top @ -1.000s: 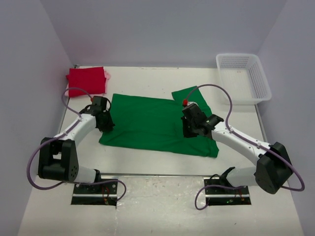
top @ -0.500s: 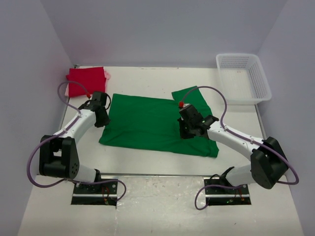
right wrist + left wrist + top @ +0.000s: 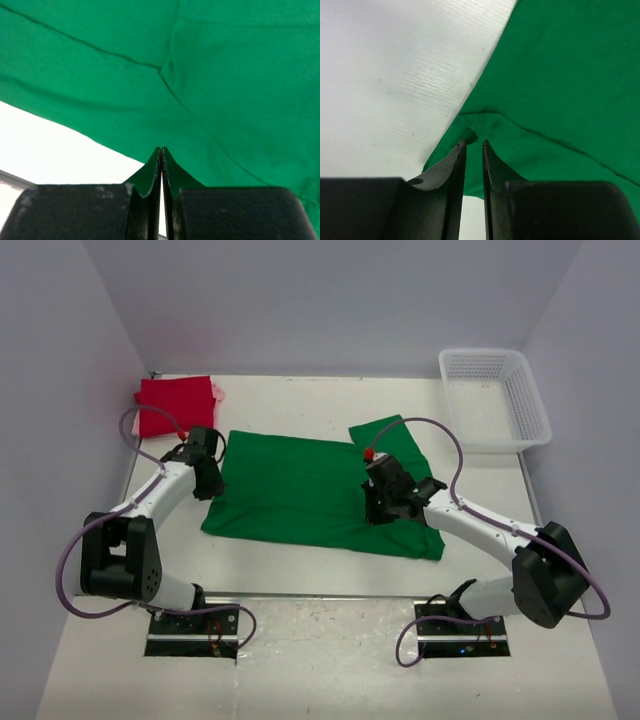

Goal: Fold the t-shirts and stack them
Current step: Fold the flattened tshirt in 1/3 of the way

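Observation:
The green t-shirt (image 3: pixel 300 490) lies spread flat in the middle of the table, with one sleeve (image 3: pixel 385 435) at the back right. My left gripper (image 3: pixel 208 478) is at its left edge. In the left wrist view this gripper (image 3: pixel 472 145) has its jaws a narrow slit apart, with a bunched fold of the shirt's edge (image 3: pixel 470 131) at the tips. My right gripper (image 3: pixel 385 508) is low over the shirt's right part. In the right wrist view it (image 3: pixel 161 150) is shut with nothing between the jaws. The folded red t-shirt (image 3: pixel 177 405) lies at the back left, with a pink t-shirt (image 3: pixel 217 392) showing beside it.
A white mesh basket (image 3: pixel 495 398) stands at the back right corner. Purple cables loop off both arms. Walls close in the table on the left, back and right. Bare white table (image 3: pixel 395 75) lies left of the green shirt.
My left gripper has shifted a little back and left along the shirt's left edge. My right gripper has moved slightly left over the shirt. The shirt's outline looks the same.

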`<move>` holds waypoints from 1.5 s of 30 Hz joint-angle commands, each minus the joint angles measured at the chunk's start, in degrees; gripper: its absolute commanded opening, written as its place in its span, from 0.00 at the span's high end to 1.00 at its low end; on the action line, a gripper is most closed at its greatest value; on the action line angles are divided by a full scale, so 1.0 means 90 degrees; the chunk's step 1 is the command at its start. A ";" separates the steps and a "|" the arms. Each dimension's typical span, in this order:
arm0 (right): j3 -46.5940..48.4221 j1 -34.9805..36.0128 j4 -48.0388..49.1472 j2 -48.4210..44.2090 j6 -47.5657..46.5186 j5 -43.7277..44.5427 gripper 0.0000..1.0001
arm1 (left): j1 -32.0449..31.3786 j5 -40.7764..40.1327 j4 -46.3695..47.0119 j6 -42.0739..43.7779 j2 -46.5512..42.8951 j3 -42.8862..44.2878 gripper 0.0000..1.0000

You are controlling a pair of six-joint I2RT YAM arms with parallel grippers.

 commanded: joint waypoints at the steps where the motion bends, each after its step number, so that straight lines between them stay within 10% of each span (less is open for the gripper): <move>1: -0.0033 0.0037 0.0148 -0.0192 -0.0050 -0.0003 1.00 | -0.0032 0.0286 0.0219 0.0116 0.0140 -0.0055 0.80; 45: -0.0258 0.0027 0.0314 -0.0026 -0.0021 -0.0022 1.00 | -0.0022 0.0081 0.0033 0.0233 0.0121 0.0784 1.00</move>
